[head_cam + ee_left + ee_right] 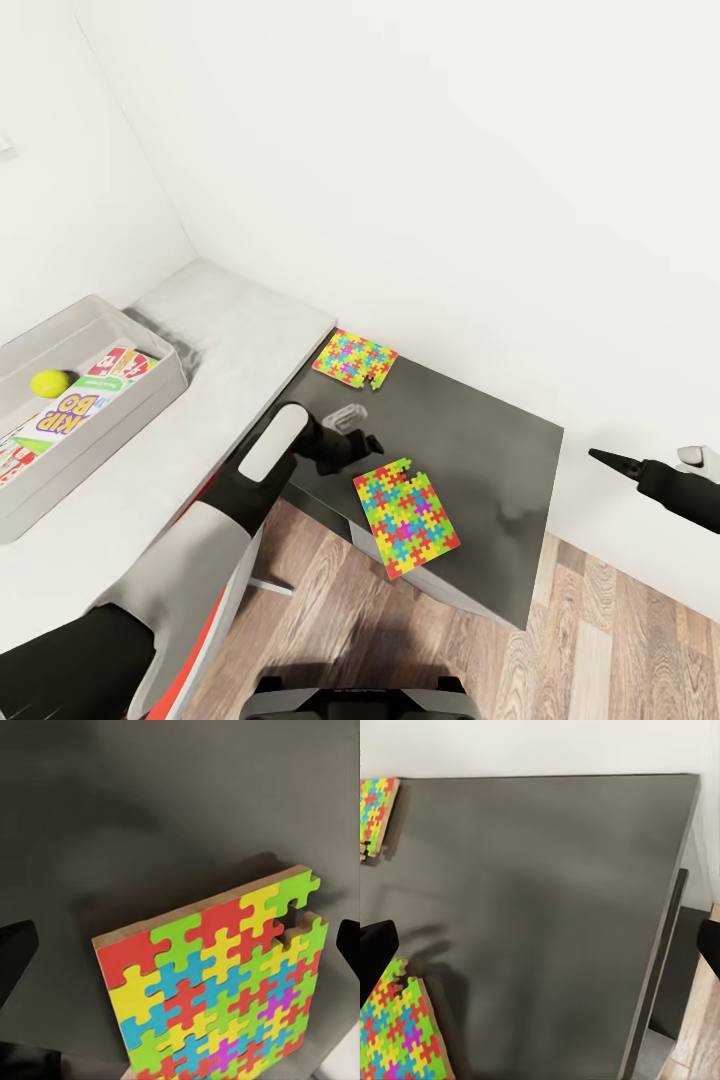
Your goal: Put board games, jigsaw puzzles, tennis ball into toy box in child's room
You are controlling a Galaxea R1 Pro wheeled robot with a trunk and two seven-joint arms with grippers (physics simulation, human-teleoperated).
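Left gripper [345, 432] hovers at centre frame with jaws apart — judged a line-up over the near puzzle [405, 517], just below-right of it on the dark desk [500, 450]. Far puzzle [354, 359] lies above. Right gripper [610, 461], right edge: spread wide, idle. Bin [150, 335], left, already holds the ball [50, 382].

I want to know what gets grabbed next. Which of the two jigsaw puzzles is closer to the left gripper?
The puzzle at the dark table's front edge, just beside the left gripper; the other puzzle lies by the wall.

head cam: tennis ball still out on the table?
No, the tennis ball lies inside the toy box, beside a board game.
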